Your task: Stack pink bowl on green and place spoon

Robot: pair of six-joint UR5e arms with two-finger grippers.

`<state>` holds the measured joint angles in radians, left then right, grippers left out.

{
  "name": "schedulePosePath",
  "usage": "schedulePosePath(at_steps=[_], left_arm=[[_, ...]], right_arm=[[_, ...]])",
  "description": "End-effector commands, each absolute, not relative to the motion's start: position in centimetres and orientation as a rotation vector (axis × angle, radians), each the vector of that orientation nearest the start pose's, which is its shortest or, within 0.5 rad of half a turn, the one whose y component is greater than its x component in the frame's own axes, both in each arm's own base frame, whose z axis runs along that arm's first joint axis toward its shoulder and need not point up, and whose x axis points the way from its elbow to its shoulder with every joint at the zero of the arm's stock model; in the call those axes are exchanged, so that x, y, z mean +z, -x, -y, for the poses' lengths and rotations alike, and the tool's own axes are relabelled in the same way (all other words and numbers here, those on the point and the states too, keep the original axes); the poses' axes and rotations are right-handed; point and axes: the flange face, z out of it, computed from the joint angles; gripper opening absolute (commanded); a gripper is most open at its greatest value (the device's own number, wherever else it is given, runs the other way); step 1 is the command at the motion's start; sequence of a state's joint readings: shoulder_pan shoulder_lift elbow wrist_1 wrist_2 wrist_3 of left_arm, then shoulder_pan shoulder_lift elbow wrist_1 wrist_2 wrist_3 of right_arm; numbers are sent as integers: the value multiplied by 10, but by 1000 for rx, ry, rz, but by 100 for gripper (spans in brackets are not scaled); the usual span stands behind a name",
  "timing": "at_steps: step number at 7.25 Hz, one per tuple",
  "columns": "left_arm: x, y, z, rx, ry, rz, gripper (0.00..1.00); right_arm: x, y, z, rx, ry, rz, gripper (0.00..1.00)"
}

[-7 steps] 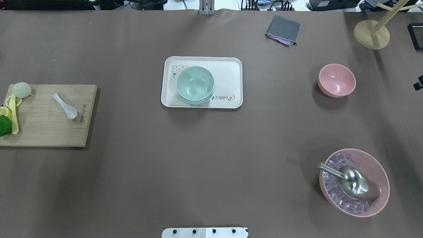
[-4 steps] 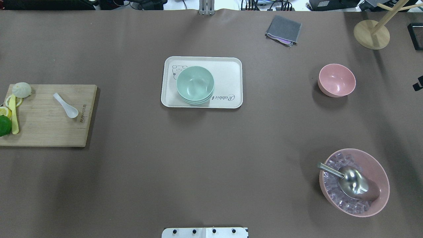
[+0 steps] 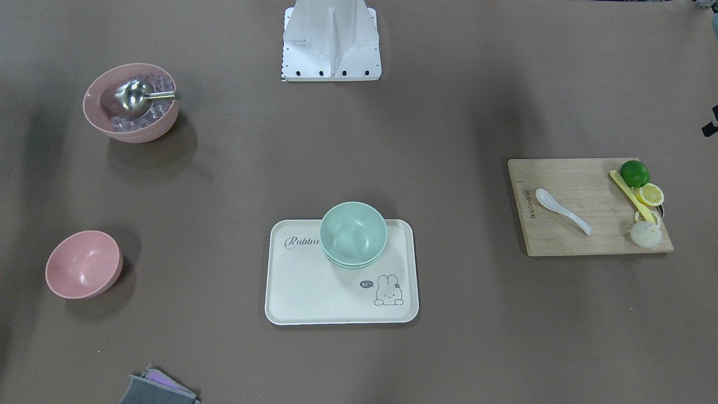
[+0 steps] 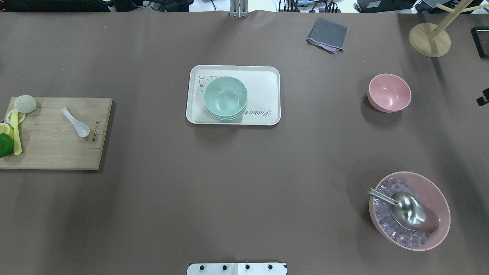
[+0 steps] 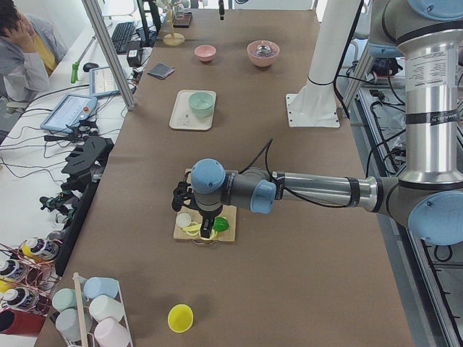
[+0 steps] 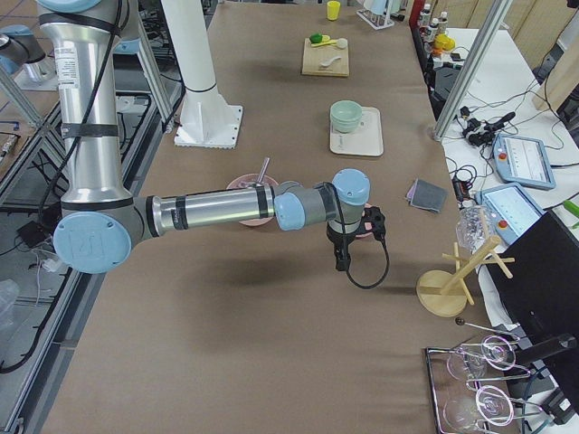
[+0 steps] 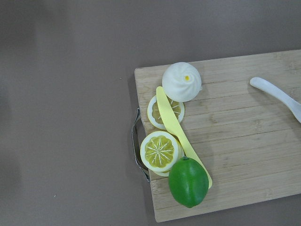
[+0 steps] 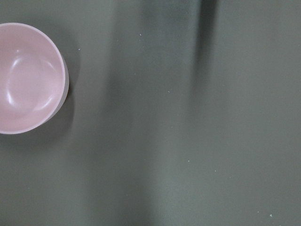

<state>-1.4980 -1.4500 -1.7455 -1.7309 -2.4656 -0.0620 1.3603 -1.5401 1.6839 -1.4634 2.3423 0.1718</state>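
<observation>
Nothing was in hand at inspection. The pink bowl (image 4: 389,93) sat at the right of the overhead frame, well apart from the green bowls (image 4: 225,97) stacked on the tray (image 4: 263,82) at centre. The spoon (image 4: 75,122) lay on the cutting board (image 4: 57,152) at far left. The right gripper (image 6: 343,264) hung near the pink bowl and the left gripper (image 5: 206,231) over the board; how wide either stood could not be told.

Risks noted:
- The smooth, rounded rim could slip from a two-finger pinch.
- An off-centre release could tip the stack.
- The flat spoon offered little purchase.
- The larger ice bowl (image 4: 445,214) and its metal scoop (image 4: 408,210), lower right, could be mistaken for the targets.
</observation>
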Motion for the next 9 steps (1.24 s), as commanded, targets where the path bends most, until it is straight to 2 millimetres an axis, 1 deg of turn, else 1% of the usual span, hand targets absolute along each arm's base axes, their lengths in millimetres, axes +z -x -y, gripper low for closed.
schedulePosePath(at_steps=[1, 3, 5, 6, 7, 9], left_arm=[[598, 23, 457, 108, -156, -884, 98], [608, 22, 445, 119, -171, -880, 98], [607, 22, 446, 72, -153, -886, 98], [606, 21, 446, 71, -153, -889, 98], [605, 21, 445, 63, -148, -896, 98], [603, 17, 448, 22, -123, -902, 98]], right_arm=[[574, 48, 518, -138, -87, 801, 100], [575, 50, 517, -142, -85, 801, 100], [575, 50, 517, -143, -87, 800, 100], [570, 50, 516, -147, -94, 807, 100], [577, 61, 516, -161, -74, 799, 100], [570, 62, 518, -165, -85, 803, 100]])
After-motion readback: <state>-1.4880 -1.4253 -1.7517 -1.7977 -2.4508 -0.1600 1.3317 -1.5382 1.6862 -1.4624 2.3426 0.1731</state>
